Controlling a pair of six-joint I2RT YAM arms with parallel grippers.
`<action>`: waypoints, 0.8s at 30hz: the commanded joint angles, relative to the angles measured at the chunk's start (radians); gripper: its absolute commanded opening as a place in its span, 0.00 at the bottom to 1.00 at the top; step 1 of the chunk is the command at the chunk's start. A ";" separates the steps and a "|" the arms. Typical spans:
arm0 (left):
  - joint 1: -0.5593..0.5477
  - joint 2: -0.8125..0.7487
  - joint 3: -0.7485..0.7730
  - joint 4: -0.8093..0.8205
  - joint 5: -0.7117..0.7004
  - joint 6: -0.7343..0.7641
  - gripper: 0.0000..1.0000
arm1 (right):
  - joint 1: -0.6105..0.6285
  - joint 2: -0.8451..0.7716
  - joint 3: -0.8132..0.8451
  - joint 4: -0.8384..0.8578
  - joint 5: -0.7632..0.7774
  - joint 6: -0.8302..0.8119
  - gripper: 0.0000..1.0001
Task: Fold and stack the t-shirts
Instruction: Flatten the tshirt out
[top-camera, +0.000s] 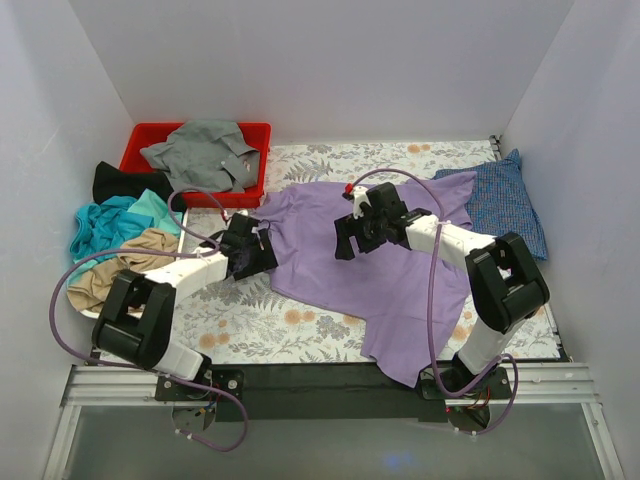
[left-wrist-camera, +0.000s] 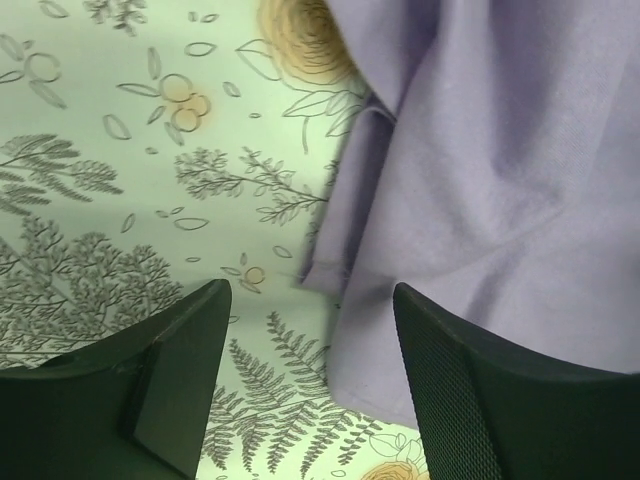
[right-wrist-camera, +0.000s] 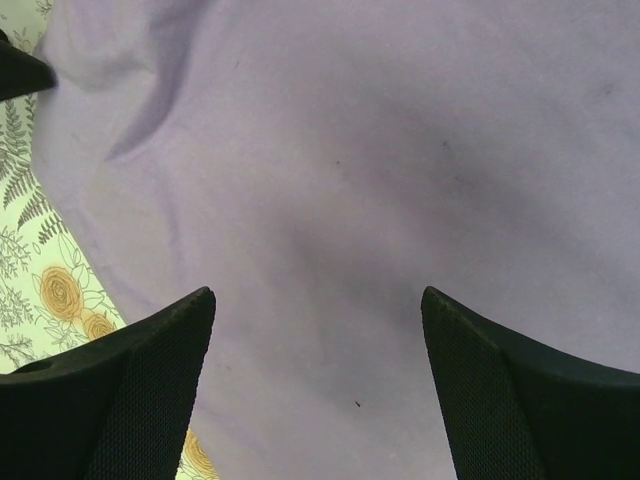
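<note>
- The lavender t-shirt (top-camera: 385, 285) lies spread and rumpled across the middle of the worktop (top-camera: 300, 325), on the floral cover (top-camera: 250, 325). One part reaches the near edge beside the right arm's base.
- The left fingers (top-camera: 247, 260) hang at the lavender shirt's left edge. In the left wrist view they are spread wide with nothing clamped: one is over the bare cover, the other over the cloth, and the shirt's folded hem runs between them. Whether either tip touches the cloth cannot be told.
- The right fingers (top-camera: 358, 240) hang over the upper middle of the same shirt. In the right wrist view they are also wide apart and hold nothing, with only smooth lavender cloth between them.
- The blue checked t-shirt (top-camera: 500, 200) lies at the far right of the worktop, touching the lavender shirt's sleeve.
- A grey t-shirt (top-camera: 200, 152) is heaped in the red bin (top-camera: 150, 135) at the far left.
- Beside and in front of the bin lie a black t-shirt (top-camera: 122, 182), a teal t-shirt (top-camera: 105, 225) and a tan t-shirt (top-camera: 115, 270), all crumpled in a pile at the worktop's left edge.
</note>
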 joint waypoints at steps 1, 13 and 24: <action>0.040 -0.093 -0.060 0.082 0.021 -0.048 0.64 | 0.006 0.014 -0.022 0.018 -0.019 -0.008 0.88; 0.104 -0.117 -0.174 0.228 0.175 -0.098 0.54 | 0.006 0.035 -0.016 0.013 -0.034 -0.022 0.84; 0.106 -0.081 -0.221 0.278 0.169 -0.117 0.28 | 0.006 0.040 -0.029 0.012 -0.031 -0.022 0.82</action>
